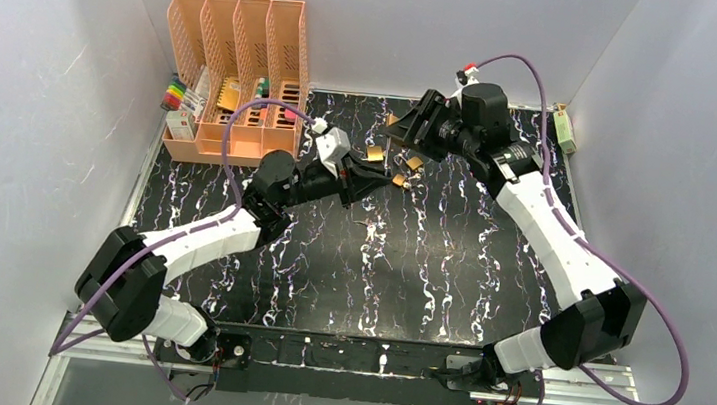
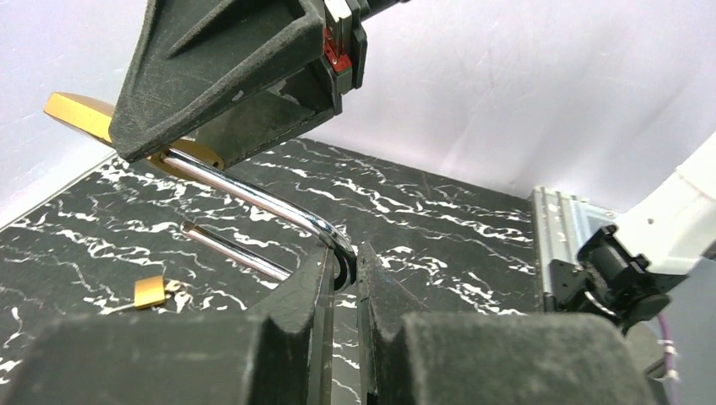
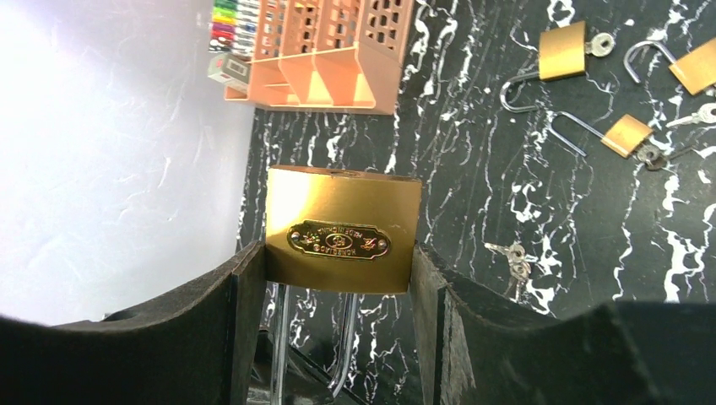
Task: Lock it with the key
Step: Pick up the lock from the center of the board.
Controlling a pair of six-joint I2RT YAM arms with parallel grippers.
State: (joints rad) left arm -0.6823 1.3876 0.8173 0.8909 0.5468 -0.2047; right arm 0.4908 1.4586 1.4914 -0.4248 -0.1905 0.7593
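A large brass padlock (image 3: 342, 228) is held off the table between my two grippers. My right gripper (image 3: 338, 253) is shut on its brass body, one finger on each side. Its long chrome shackle (image 2: 253, 198) is open, one leg free of the body, and runs back under the right fingers. My left gripper (image 2: 344, 261) is shut on the bend of that shackle. The body's edge also shows in the left wrist view (image 2: 80, 114). In the top view the grippers meet near the table's far middle, left (image 1: 383, 173) and right (image 1: 400, 130). A bunch of keys (image 3: 513, 257) lies on the table.
Three smaller open padlocks (image 3: 561, 51) (image 3: 697, 66) (image 3: 626, 135) lie on the black marbled table (image 1: 448, 272), some with keys in them. An orange desk organizer (image 1: 237, 79) stands at the far left. A small box (image 1: 567, 130) sits at the far right corner.
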